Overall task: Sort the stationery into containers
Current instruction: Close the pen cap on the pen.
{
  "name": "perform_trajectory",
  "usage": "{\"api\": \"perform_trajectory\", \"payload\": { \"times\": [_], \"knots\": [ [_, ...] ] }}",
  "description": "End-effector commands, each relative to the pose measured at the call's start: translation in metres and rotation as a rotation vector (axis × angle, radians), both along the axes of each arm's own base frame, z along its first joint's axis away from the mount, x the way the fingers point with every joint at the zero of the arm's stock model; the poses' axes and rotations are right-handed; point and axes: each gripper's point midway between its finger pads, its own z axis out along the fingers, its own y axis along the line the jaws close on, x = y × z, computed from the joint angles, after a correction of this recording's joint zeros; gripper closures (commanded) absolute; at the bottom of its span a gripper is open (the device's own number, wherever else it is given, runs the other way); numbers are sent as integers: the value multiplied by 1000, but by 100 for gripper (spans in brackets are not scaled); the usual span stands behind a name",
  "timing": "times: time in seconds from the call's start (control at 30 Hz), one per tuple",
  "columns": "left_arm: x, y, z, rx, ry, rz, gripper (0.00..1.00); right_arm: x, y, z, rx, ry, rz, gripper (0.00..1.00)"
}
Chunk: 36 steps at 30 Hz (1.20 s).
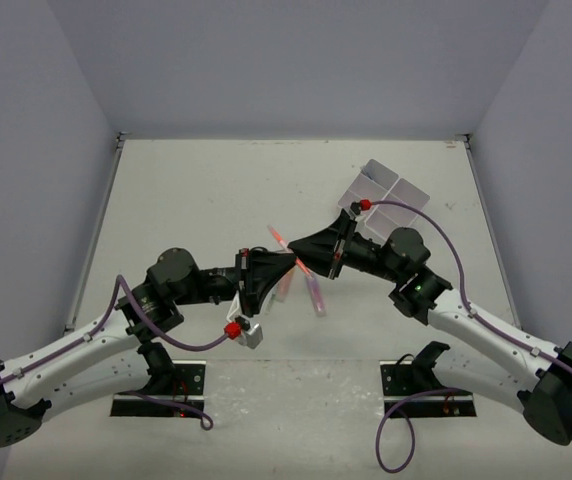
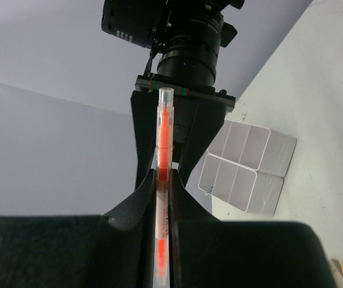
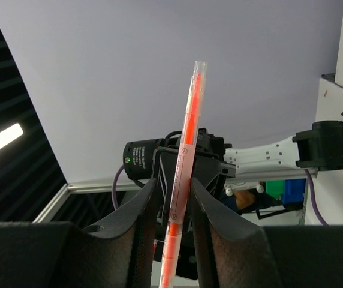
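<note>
Mid-air handover over surface (image 1: 186, 200) centre: left gripper (image 2: 162, 177) clamped on orange marker (image 2: 164, 138); right gripper (image 3: 174, 186) jaws look just parted round it. Box (image 1: 406, 190) far right. Risk: a weak one-sided grip lets marker tilt or drop.

A slim, clear-cased orange marker (image 2: 164, 138) is gripped in mid-air, well apart from the white divided box (image 2: 246, 168) lying beyond.

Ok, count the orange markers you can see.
1: the orange marker is in mid-air, clamped by the left tool and standing between the parted fingers of the right tool. Others may be hidden.
</note>
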Motion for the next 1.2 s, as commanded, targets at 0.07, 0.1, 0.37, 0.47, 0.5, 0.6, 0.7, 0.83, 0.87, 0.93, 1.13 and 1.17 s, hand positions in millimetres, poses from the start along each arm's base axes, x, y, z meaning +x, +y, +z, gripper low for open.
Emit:
{"api": "perform_trajectory", "payload": {
  "times": [0.07,0.1,0.37,0.47,0.5,0.6,0.7,0.83,0.87,0.93,1.13,1.17],
  "knots": [
    [2,2,6,-15,31,12,100,-10,-4,29,69,-89,21,67],
    [2,3,7,-21,31,11,100,-11,-4,29,70,-90,21,63],
    [-4,4,13,-45,65,-11,100,-6,-3,25,62,-76,11,20],
    [-5,5,15,-50,76,-9,100,-1,-4,22,57,-68,1,13],
    [-5,6,16,-56,85,-6,100,1,-5,21,55,-67,-8,11],
    [-5,9,26,-78,117,1,100,10,-10,17,50,-61,-42,7],
    [-7,13,37,-108,142,8,100,22,-21,13,44,-59,-94,5],
    [-7,21,51,-162,199,35,100,38,-36,11,23,-114,-201,3],
    [-5,24,55,-182,220,49,100,42,-39,12,5,-144,-231,2],
    [-4,29,62,-211,261,73,100,50,-43,7,-45,-160,-280,2],
    [-11,43,90,-320,360,65,100,88,-85,-4,-233,-320,-568,1],
    [-13,45,95,-345,378,60,100,89,-93,-4,-269,-363,-604,1]
  ]
}}
